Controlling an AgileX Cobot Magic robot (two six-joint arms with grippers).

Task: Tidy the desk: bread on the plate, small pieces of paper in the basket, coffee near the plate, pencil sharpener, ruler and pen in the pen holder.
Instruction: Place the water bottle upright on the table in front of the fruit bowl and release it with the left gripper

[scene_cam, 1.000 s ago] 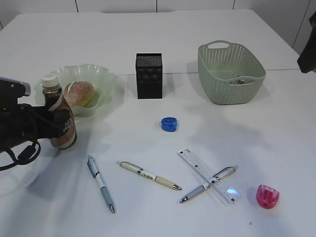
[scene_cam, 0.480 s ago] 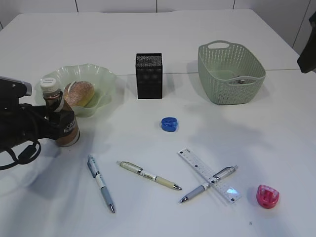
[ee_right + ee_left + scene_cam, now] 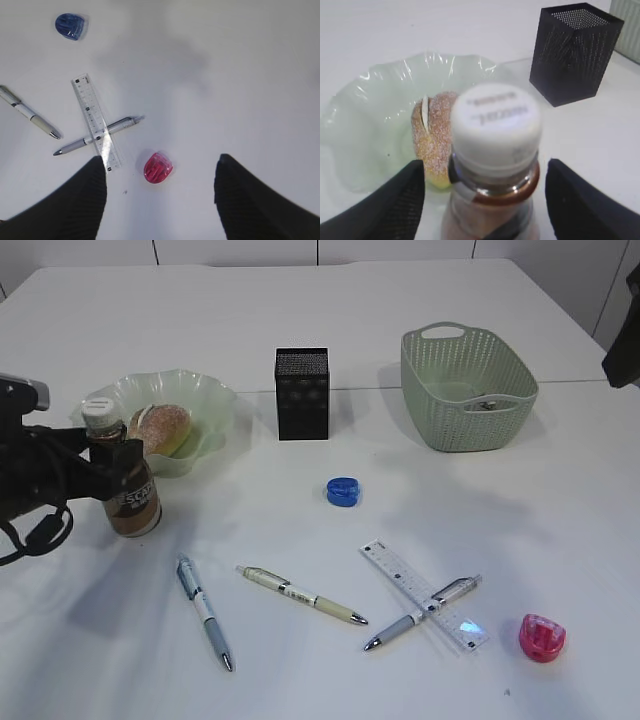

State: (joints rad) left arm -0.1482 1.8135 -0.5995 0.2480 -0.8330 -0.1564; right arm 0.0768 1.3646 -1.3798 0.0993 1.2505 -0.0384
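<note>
Sugared bread roll (image 3: 160, 428) sits on the wavy pale-green plate (image 3: 215, 405), brown coffee bottle (image 3: 125, 490) just beside it. The left hand (image 3: 112, 468) is spread wide around it, not gripping; the right hand's wide too. Three pens, clear ruler (image 3: 424, 594) and both sharpeners lie on the desk, well short of the black mesh pen holder (image 3: 301, 393).

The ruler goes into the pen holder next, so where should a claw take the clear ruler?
Grip the clear ruler across its narrow width near its far end, from above. It lies flat across a grey pen near its near end, so the far half is free of the crossing.
</note>
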